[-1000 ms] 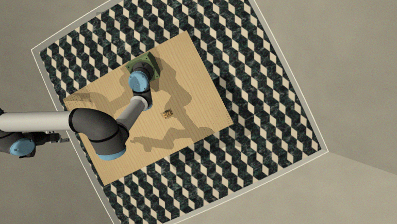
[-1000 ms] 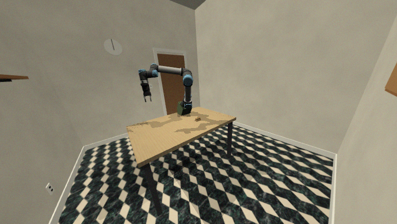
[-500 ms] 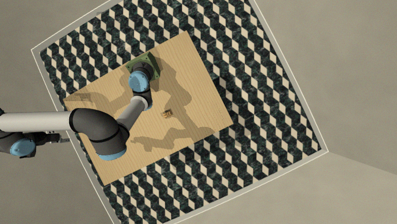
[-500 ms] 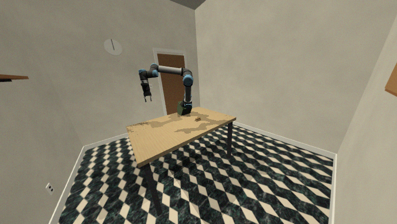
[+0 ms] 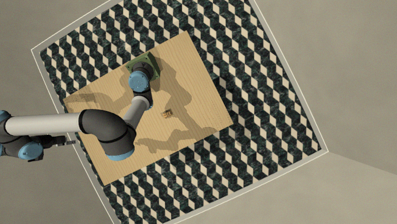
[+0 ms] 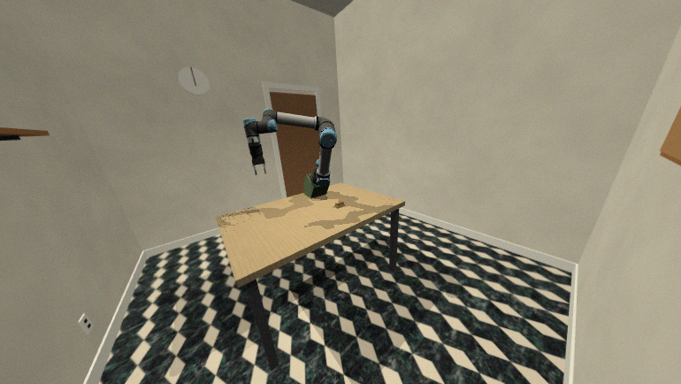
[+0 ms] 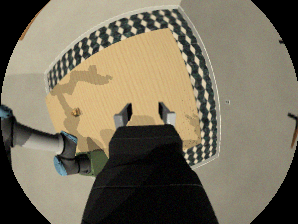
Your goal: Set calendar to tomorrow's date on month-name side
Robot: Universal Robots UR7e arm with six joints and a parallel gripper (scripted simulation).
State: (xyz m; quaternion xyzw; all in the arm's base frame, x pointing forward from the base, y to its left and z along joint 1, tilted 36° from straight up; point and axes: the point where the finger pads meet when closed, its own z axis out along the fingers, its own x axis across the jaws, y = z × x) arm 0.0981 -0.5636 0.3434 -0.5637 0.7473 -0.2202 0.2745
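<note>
The calendar [image 5: 167, 113] [image 6: 339, 204] [image 7: 76, 112] sits on the bench [image 5: 178, 52] [image 6: 286, 238] [image 7: 145, 65], near the arm's mount [image 5: 158, 74] [image 6: 310, 188] [image 7: 101, 162], which stands at one long edge, while the jaws [image 5: 72, 142] [image 6: 259, 169] hang well apart from the calendar.

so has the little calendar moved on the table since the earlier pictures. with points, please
No, the calendar [image 5: 167, 113] [image 6: 339, 204] [image 7: 76, 112] has not visibly moved: in the top view it sits at the same spot relative to the green base [image 5: 156, 75] [image 6: 309, 189] [image 7: 100, 162].
</note>
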